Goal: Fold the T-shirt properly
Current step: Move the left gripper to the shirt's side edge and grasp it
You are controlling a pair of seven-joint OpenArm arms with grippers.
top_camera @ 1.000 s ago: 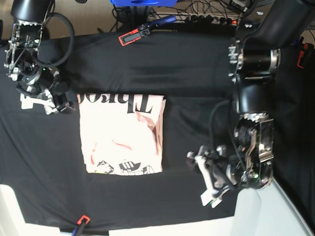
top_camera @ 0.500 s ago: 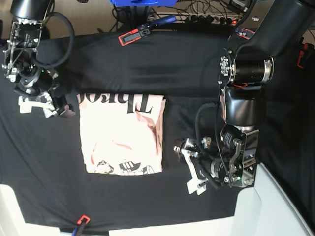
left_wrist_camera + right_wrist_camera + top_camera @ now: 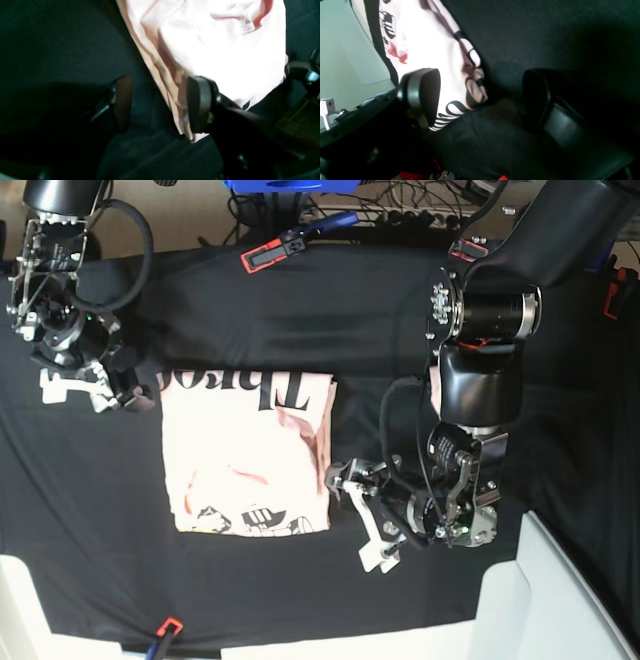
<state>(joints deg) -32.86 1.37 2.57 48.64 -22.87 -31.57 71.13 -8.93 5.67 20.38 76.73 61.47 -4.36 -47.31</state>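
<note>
T-shirt [image 3: 220,47] neck label — left wrist only

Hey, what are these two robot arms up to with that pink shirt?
They are folding the T-shirt, which lies on the black table cloth already folded into a neat rectangle. The left gripper is beside the shirt's edge with its jaws open, one finger over the fabric, gripping nothing. The right gripper waits open at the opposite corner.
</note>
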